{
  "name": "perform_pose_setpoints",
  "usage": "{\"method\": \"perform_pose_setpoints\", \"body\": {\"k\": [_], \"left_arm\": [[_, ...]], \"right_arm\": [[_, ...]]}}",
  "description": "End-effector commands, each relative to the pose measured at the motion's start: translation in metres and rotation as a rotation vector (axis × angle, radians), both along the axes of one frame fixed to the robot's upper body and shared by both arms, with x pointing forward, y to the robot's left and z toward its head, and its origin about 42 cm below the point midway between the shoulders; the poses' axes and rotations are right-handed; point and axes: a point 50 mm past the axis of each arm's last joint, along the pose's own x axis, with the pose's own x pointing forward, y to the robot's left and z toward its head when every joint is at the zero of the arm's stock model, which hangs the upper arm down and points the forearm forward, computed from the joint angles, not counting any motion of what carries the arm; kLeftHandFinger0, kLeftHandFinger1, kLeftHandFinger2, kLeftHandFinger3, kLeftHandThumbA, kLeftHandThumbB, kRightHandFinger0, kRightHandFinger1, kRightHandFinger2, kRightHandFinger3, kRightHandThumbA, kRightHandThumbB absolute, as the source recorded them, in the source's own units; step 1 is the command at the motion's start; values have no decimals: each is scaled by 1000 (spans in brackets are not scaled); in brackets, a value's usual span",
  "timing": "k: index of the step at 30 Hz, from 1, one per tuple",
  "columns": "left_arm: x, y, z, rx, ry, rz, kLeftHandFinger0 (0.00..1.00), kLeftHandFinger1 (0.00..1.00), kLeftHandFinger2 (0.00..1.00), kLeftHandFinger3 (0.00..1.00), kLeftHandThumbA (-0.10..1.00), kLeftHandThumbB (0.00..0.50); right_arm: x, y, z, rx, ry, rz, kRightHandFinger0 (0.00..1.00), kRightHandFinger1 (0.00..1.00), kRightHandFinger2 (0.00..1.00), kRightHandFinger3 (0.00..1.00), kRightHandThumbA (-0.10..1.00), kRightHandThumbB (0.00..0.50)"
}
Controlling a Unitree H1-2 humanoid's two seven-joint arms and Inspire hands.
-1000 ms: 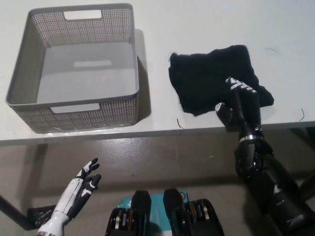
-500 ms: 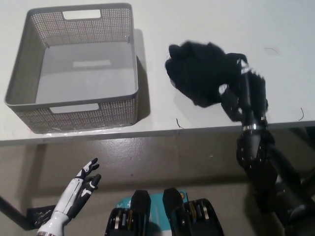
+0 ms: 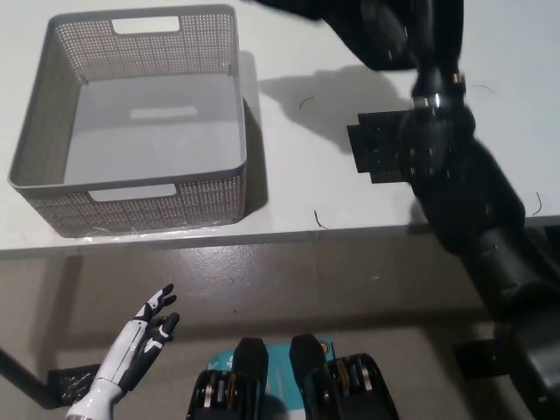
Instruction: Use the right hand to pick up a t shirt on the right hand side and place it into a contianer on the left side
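Note:
My black right arm [image 3: 455, 175] reaches up over the white table, and its hand [image 3: 418, 33] sits at the picture's top edge, shut on the black t-shirt [image 3: 350, 26]. The shirt hangs bunched and blurred in the air, clear of the table, with part of it cut off by the frame. Its shadow [image 3: 324, 92] falls on the table just right of the container. The container is an empty grey perforated basket [image 3: 166, 206] standing on the table's left half. My white left hand [image 3: 144, 337] rests low at the lower left, below the table edge, fingers apart and holding nothing.
The table's front edge [image 3: 262, 236] runs across the middle of the picture, with floor below it. A few thin dark threads [image 3: 319, 219] lie on the tabletop near the edge and at the right.
My right hand closed on the t-shirt, gathered it off the table and lifted it high towards the top of the picture. The left hand and basket have stayed put.

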Motion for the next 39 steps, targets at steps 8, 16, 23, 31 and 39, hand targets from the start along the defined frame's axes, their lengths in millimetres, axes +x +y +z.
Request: {"method": "perform_pose_setpoints", "body": {"k": [8, 16, 23, 31, 39], "left_arm": [[-8, -2, -2, 5, -24, -16, 672, 793, 952, 1000, 1000, 399], [-8, -15, -6, 16, -7, -16, 699, 778, 942, 1000, 1000, 362], [-17, -25, -9, 34, -9, -30, 671, 789, 955, 1000, 1000, 370], [-12, -29, -1, 16, -4, -45, 726, 807, 959, 1000, 1000, 354], [-17, -30, -3, 19, 14, -63, 757, 812, 939, 1000, 989, 301]], "right_arm": [[-22, 104, 89, -102, -120, 196, 306, 357, 586, 678, -100, 247], [-22, 159, 72, -235, 25, 262, 131, 189, 451, 710, -100, 200], [-22, 185, 3, -328, 231, 263, 568, 621, 790, 776, -100, 178], [-8, 166, -31, -345, 443, 216, 656, 763, 947, 887, -100, 124], [3, 151, -55, -445, 752, 241, 1000, 1000, 1000, 1000, 584, 500]]}}
